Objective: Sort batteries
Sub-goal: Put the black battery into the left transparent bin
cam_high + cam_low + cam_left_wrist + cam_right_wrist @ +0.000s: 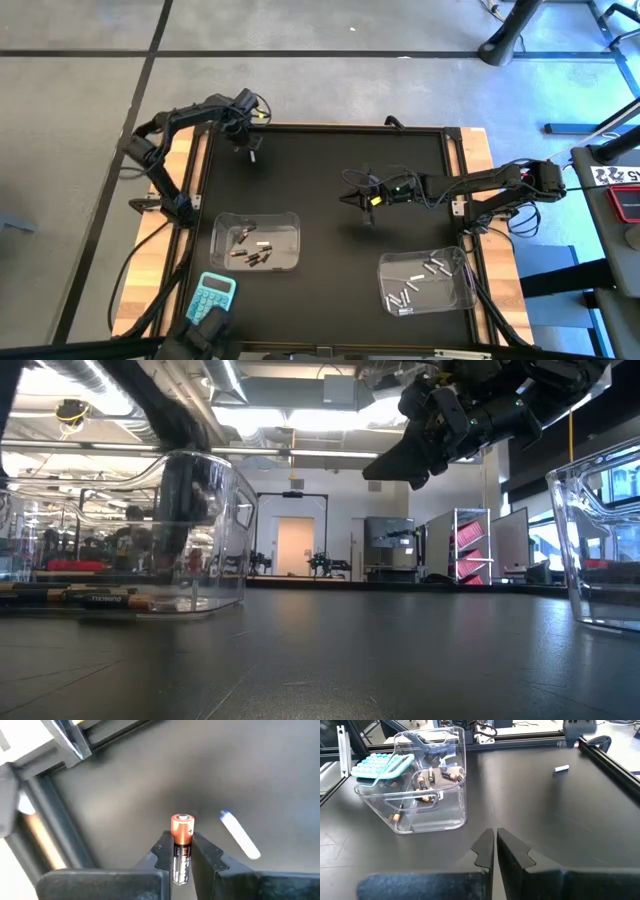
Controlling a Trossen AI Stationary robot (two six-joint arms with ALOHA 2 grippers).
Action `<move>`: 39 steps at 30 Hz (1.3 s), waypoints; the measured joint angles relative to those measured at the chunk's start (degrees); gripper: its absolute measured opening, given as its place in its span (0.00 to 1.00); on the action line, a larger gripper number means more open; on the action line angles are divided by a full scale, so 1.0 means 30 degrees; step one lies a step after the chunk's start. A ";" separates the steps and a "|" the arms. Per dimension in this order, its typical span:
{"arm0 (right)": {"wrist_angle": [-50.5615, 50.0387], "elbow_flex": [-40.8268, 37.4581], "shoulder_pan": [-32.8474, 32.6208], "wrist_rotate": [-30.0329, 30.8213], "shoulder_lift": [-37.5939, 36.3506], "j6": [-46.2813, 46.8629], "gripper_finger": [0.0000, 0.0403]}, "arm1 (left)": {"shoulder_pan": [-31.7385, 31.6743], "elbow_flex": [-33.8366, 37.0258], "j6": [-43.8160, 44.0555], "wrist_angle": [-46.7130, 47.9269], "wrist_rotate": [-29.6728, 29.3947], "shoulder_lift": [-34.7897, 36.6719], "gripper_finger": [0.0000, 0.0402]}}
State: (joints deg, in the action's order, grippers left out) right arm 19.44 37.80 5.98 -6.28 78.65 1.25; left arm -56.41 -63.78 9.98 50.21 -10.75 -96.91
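Observation:
My left gripper is near the table's far left corner, shut on a dark battery with a copper end. A silvery-white battery lies flat on the black mat just beside it, also seen from the right wrist. My right gripper hovers above the table's middle, shut and empty. Several dark batteries lie in the left clear tub. Several silvery ones lie in the right clear tub. My left gripper pinches the dark battery by its black body between the two fingers. The battery lies along the fingers, and its copper end sticks out past the fingertips. It points up towards the wrist camera and looks lifted clear.
A blue calculator lies at the near left edge, beside the left tub. The raised black frame and wooden border run close to my left gripper. The right tub stands at the near right. Bare mat lies between the tubs.

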 joint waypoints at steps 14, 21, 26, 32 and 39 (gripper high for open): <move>0.1404 0.0007 0.0000 0.0189 0.0000 -0.0005 0.06 | 1.3843 -0.2806 1.1032 0.5747 0.0867 0.8974 0.07; 0.1523 0.0000 0.0000 0.0211 0.0000 -0.0151 0.06 | 2.3039 -0.4184 2.2187 0.5373 0.0317 0.7164 0.07; 0.1565 0.0000 0.0000 0.0211 0.0000 -0.0646 0.06 | 2.5269 -0.4169 2.6083 0.5729 0.1411 0.4181 0.07; 0.1557 0.0005 0.0001 0.0039 0.0000 -0.0987 0.06 | 2.4421 -0.3837 2.5055 0.5406 0.2215 0.1621 0.07; 0.1486 0.0000 0.0000 -0.0822 0.0000 -0.0967 0.06 | 2.3456 -0.0627 2.4162 0.2030 0.4313 0.1305 0.07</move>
State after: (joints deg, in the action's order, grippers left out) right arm 23.90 37.80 5.98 -8.75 78.65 -1.65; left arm 13.96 -65.66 82.47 56.30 2.19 -92.99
